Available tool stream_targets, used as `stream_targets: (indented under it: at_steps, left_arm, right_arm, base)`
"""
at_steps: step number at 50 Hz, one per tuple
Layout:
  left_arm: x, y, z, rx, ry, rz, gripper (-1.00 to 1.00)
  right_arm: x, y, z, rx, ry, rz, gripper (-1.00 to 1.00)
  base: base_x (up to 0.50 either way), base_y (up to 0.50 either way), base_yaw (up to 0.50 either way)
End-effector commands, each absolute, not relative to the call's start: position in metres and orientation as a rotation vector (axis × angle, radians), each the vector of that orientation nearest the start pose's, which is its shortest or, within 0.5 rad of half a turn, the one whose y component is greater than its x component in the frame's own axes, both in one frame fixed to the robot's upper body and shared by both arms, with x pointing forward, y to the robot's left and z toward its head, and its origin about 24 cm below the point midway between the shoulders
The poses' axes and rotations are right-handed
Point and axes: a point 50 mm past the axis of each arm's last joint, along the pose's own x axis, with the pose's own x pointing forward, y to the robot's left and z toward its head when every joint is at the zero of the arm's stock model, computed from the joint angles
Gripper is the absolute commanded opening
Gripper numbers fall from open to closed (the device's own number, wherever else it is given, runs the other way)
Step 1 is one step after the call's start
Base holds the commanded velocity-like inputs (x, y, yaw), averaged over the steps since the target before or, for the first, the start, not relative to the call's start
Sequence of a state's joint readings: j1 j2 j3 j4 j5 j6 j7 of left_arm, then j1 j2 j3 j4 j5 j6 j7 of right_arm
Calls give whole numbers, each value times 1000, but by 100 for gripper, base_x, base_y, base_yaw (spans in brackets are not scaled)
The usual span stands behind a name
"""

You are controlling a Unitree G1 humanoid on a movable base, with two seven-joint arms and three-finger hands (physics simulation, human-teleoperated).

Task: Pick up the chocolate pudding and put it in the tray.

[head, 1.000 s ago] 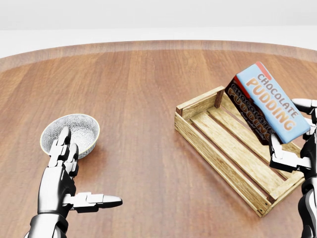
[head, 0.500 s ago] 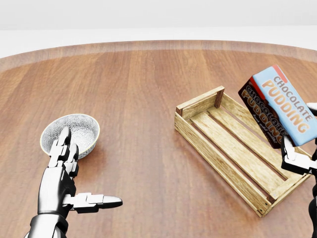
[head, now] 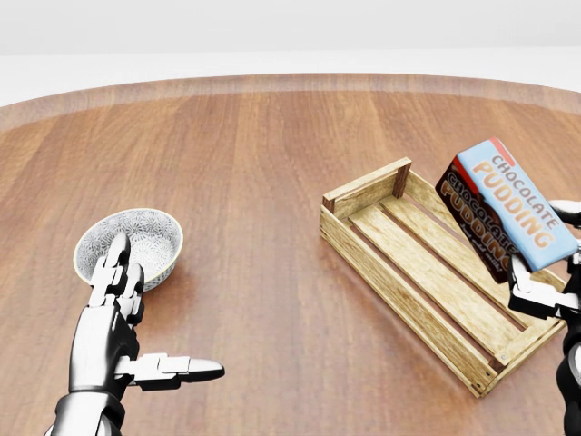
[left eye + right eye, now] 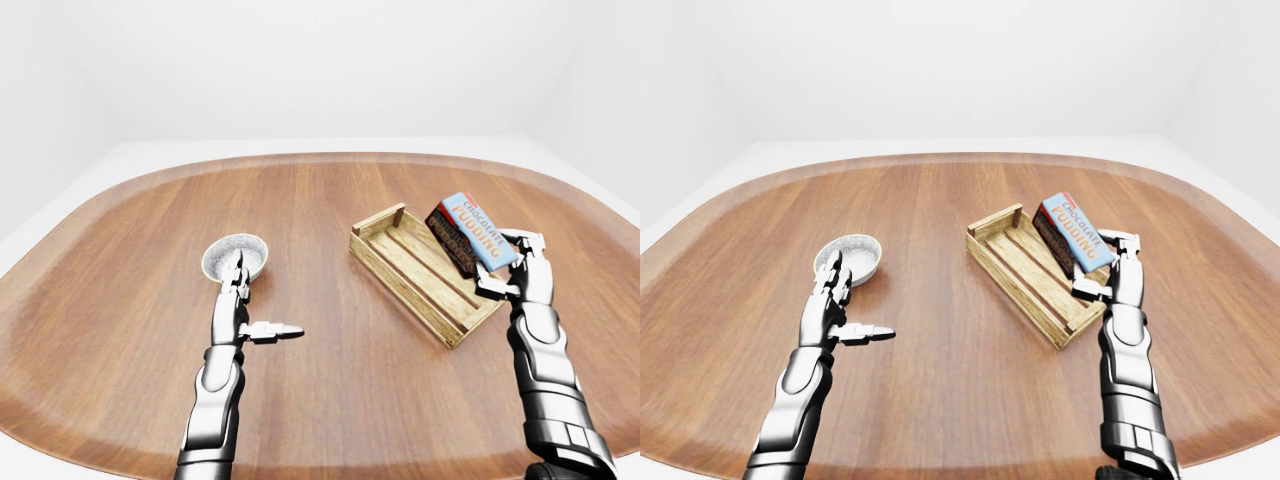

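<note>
The chocolate pudding (image 3: 515, 202) is a flat box with a blue face and dark sides, tilted on edge above the right end of the wooden slatted tray (image 3: 374, 264). My right hand (image 3: 550, 258) is shut on it at the head view's right edge, thumb under the lower end and fingers over the right side. Whether the box's lower edge touches the tray slats I cannot tell. My left hand (image 3: 152, 320) is open at the lower left, fingers pointing up and thumb out to the right, holding nothing.
A small patterned bowl (image 3: 146, 234) stands on the round wooden table (image 4: 320, 210) just above my left hand's fingertips. The table's rim curves along the top of the head view, with white floor and walls beyond.
My right hand carried the pudding box rightward, then a little back left and lower over the tray's right end. The left hand, bowl and tray have not moved.
</note>
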State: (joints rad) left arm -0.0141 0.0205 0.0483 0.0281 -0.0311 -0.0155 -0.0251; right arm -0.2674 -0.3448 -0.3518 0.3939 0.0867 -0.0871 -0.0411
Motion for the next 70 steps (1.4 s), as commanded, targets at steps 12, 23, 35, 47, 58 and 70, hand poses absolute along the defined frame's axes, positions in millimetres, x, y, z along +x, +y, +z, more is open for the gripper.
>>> stream_targets:
  at_steps: [12,23,35,47,58,70]
  left_arm:
    - [257,162,40,-14,4,14,100]
    - [256,162,40,-12,2,12,100]
    - [256,162,41,-10,2,10,100]
    - [256,162,40,-11,2,9,100]
    - [256,161,39,-10,3,9,100]
    - [257,162,41,-13,4,12,100]
  right_arm:
    - [317,-298,51,-145,120,-424,-100]
    - [329,-293,54,-160,138,-418,-100]
    - [343,-289,56,-179,194,-430,-100]
    - [353,-286,64,-194,200,-436,-100]
    - [357,-282,60,-217,240,-440,-100]
    - [360,-278,60,-247,258,-440,-100]
  base:
    - [0,0,0]
    - [0,0,0]
    - [0,0,0]
    - [0,0,0]
    - [0,0,0]
    - [0,0,0]
